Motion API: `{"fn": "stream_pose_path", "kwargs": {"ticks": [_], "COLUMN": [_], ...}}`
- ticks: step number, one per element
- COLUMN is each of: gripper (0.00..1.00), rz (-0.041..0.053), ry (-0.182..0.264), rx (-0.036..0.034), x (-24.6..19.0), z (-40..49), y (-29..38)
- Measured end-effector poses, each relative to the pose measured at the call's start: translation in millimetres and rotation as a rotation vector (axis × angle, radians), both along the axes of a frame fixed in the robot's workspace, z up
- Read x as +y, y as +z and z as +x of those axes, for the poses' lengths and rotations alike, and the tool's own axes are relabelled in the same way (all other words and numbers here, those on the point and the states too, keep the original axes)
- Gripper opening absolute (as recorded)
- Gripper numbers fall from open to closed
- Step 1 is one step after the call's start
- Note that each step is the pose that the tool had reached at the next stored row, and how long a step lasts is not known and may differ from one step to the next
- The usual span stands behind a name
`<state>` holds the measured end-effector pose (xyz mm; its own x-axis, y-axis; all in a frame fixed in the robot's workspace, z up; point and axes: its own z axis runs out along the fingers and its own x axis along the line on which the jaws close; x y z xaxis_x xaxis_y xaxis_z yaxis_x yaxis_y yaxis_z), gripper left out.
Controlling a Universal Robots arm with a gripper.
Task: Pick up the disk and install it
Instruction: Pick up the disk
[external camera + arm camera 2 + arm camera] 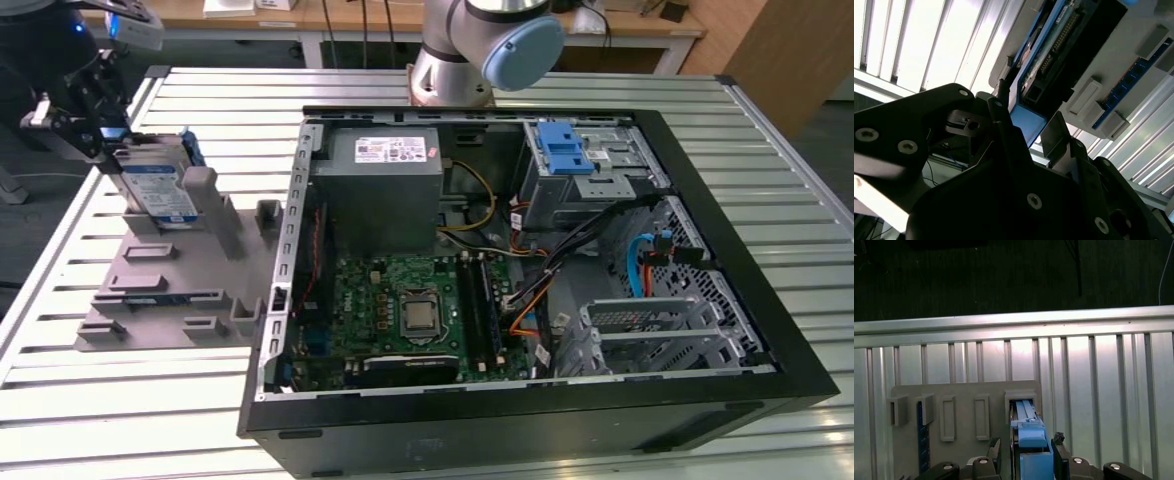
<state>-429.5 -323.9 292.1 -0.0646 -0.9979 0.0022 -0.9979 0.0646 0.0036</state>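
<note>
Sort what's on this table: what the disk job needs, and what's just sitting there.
Job:
disk, upright in the grey stand
gripper, at the disk's top end
open computer case
drive bay, likely where the disk goes

Just there:
power supply
motherboard
cables
slatted table

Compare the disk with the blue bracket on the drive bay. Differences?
Pose: the disk stands on edge in the grey stand outside the case; the blue bracket lies flat atop the drive bay inside it. Look: the disk is silver-grey with a label, the bracket all blue. The gripper is at the disk, not the bracket. Both carry blue plastic.
</note>
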Motion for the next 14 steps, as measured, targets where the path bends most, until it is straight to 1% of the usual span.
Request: {"fn": "stream_pose_path", "kwargs": {"ticks": [9,11,12,14], "gripper": [0.52,0.5,0.44,0.44], "rz": [-0.0003,-0.0003,-0.0003,-0.0004], "ry": [0.0,0.0,0.0,0.0], "rx": [0.0001,0.0001,0.0001,0.0001], "x": [0.0,0.0,0.0,0.0], "z": [0.0,0.0,0.0,0.0], "y": [-2.4,-2.5,-2.7,-2.8]}}
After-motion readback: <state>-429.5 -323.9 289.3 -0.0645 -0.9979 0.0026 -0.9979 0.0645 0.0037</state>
